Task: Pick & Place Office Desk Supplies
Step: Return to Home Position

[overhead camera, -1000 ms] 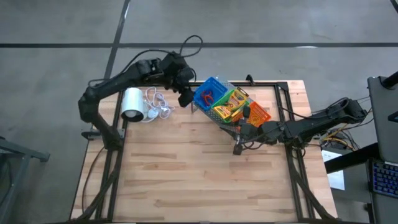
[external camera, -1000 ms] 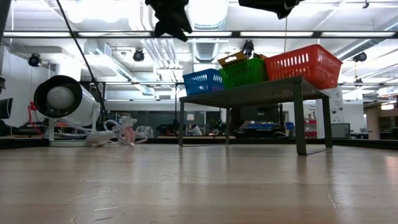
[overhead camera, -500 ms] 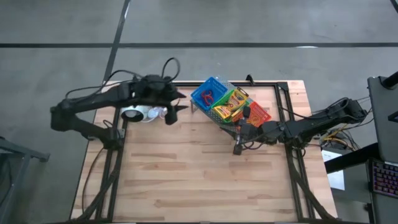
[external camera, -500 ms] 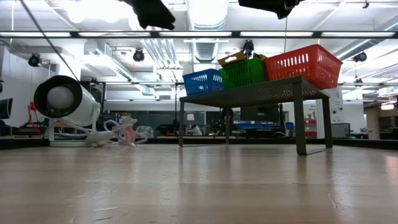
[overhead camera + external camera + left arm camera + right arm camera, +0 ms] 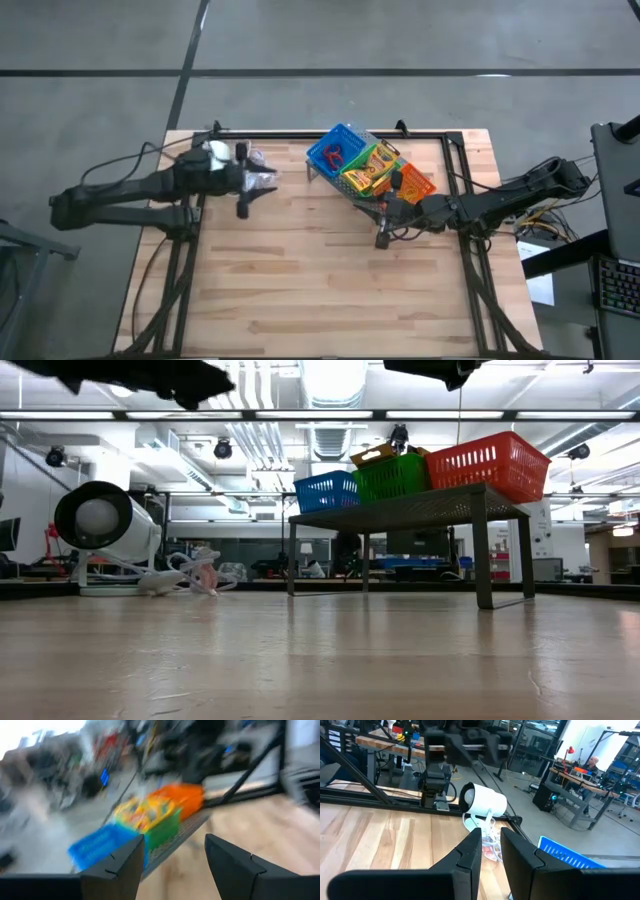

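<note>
Three small bins stand in a row on the grey rack (image 5: 358, 193): blue (image 5: 335, 148), green (image 5: 372, 170) and red-orange (image 5: 417, 185). Red ring-shaped items lie in the blue bin. Yellow-and-green crayon boxes (image 5: 372, 165) sit in the green one, and one box's top edge (image 5: 374, 455) sticks out above the rim. My left gripper (image 5: 245, 197) hangs open over the table's far left, well left of the rack, with nothing between its fingers (image 5: 125, 865). My right gripper (image 5: 383, 238) hovers at the rack's near side, its fingers (image 5: 470, 852) a narrow gap apart and holding nothing.
A white lamp (image 5: 482, 800) with its loose white cord (image 5: 257, 160) lies at the far left of the table, partly under my left arm. The rack stands on legs (image 5: 483, 560) at the far right. The near half of the wooden table (image 5: 320, 290) carries nothing.
My left gripper has drawn back from beside the blue bin toward the table's left and near edges, passing over the white lamp. It has tipped up from pointing down to nearly level and rolled somewhat, staying open. My right arm has kept still.
</note>
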You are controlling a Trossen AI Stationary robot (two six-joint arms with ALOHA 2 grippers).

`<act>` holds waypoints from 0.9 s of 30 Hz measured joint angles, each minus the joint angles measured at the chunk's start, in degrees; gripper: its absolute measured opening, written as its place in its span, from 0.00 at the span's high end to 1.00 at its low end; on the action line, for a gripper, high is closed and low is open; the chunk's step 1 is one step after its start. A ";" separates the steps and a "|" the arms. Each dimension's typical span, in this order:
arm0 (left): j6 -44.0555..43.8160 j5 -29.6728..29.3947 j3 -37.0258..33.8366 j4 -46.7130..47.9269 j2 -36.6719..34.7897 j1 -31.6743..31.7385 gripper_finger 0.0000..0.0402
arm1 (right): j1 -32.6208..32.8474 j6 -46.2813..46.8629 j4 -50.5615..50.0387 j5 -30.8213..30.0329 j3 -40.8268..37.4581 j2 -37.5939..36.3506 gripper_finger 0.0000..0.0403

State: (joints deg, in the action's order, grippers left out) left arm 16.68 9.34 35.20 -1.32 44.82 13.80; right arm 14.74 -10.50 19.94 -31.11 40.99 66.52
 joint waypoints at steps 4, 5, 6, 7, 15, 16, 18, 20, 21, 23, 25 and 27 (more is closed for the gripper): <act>0.11 5.86 -7.52 -5.16 -6.87 -0.05 0.48 | 0.00 0.00 0.00 -0.02 0.00 0.00 0.83; -0.65 5.91 -9.12 -5.38 -8.58 -0.04 0.48 | -0.02 0.00 0.00 -0.02 0.00 0.00 0.83; -1.27 5.91 -10.63 -5.72 -10.34 -0.04 0.48 | -0.02 0.00 0.00 0.00 0.02 0.01 0.83; -1.76 5.90 -12.00 -5.89 -12.04 0.01 0.48 | -0.01 0.00 0.00 -0.01 0.01 0.01 0.83; -2.99 7.24 -23.32 -8.58 -22.54 0.00 0.48 | 0.00 0.00 0.00 -0.01 0.01 0.00 0.83; -2.98 7.24 -24.74 -9.42 -23.54 0.00 0.48 | 0.00 0.00 0.00 0.00 0.01 0.00 0.83; -2.98 7.24 -27.45 -11.47 -25.51 0.00 0.48 | -0.02 0.00 0.00 -0.01 0.00 0.01 0.83; -2.98 7.23 -29.49 -14.74 -27.41 0.00 0.48 | -0.01 0.00 0.00 -0.01 0.01 0.00 0.83; -2.98 7.24 -30.29 -15.88 -28.27 0.00 0.48 | -0.01 0.00 -0.01 -0.01 0.00 0.01 0.83; -2.98 7.24 -31.95 -16.69 -29.81 0.00 0.48 | 0.00 0.00 0.00 0.00 0.00 0.00 0.83; -2.92 7.24 -33.07 -16.68 -31.07 0.00 0.48 | 0.00 0.00 0.00 -0.01 0.01 0.01 0.83; -1.90 7.22 -33.88 -16.92 -31.92 0.00 0.48 | -0.01 0.00 0.00 0.00 0.00 0.00 0.83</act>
State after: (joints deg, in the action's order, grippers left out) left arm 14.78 16.56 1.32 -18.24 12.90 13.80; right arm 14.74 -10.50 19.94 -31.12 40.99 66.52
